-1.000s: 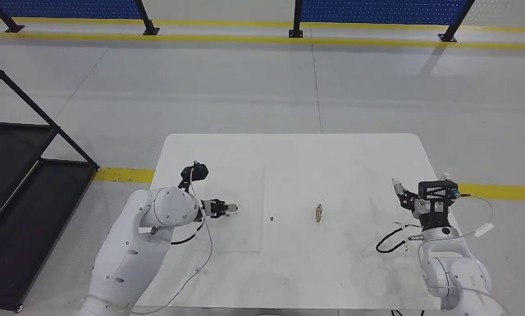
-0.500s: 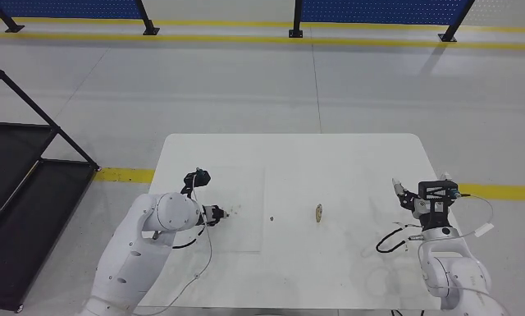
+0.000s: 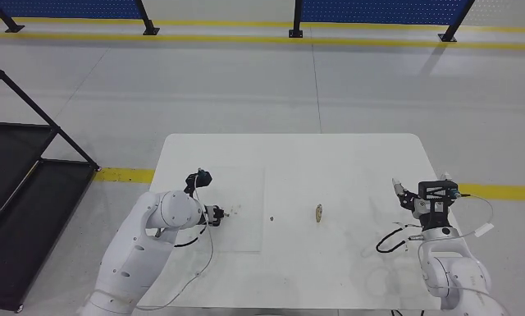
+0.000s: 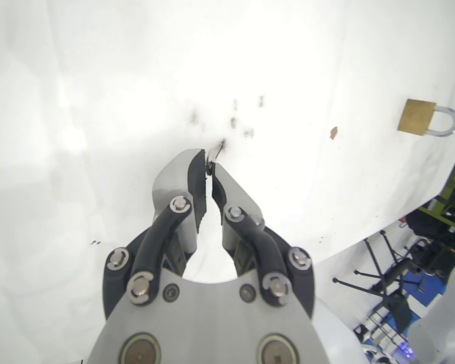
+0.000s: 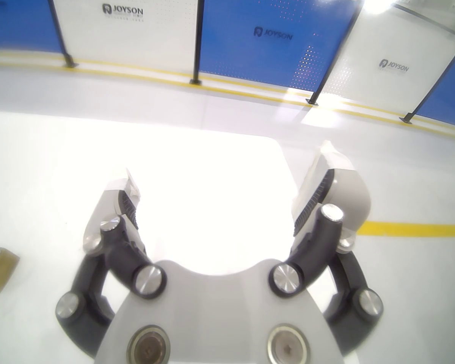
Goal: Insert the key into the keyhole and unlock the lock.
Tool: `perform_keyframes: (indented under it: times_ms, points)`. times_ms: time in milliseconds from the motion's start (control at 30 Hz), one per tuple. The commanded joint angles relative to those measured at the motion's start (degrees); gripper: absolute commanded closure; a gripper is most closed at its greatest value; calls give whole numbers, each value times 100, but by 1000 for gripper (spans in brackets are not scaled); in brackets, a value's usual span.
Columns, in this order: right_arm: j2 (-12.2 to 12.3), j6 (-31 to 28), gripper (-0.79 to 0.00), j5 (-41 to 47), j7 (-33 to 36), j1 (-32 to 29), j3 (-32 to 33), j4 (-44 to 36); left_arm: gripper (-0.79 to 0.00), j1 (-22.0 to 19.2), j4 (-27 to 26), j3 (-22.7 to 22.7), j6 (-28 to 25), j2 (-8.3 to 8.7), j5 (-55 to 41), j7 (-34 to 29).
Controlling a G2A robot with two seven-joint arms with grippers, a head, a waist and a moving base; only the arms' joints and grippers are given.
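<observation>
Left gripper (image 4: 209,162) has come down a little toward the white table (image 3: 344,160) — its jaws pinching the small silver key (image 4: 214,152). The pickup looks made. The brass padlock (image 4: 426,118) lies well apart, mid-table — right gripper (image 5: 229,176) idles, spread wide.

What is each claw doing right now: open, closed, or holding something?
Left claw: closed on the key.
Right claw: open, empty.

1. A dark logo mark with one short word is printed on the white fence panel (image 5: 123,35) beyond my table's far edge.
2. The blue panel (image 5: 250,54) beside it carries the same print.
3. So does the farther white panel (image 5: 390,85).
</observation>
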Motion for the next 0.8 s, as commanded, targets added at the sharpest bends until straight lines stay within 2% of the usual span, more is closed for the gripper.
perform_keyframes:
  times_ms: [0,100,300,567,767]
  points:
    - [0,0,-785,0,0,0,0,0,-74,-18,29,4,2,4,-15,13]
    - [0,0,-785,0,0,0,0,0,0,-38,60,14,10,10,-56,29]
    - [0,0,-785,0,0,0,0,0,0,-61,5,0,-8,32,-86,47]
    - [0,0,-785,0,0,0,0,0,0,58,-636,-152,-63,96,57,-1]
    - [0,0,-785,0,0,0,0,0,0,138,-931,-506,-150,99,-778,197]
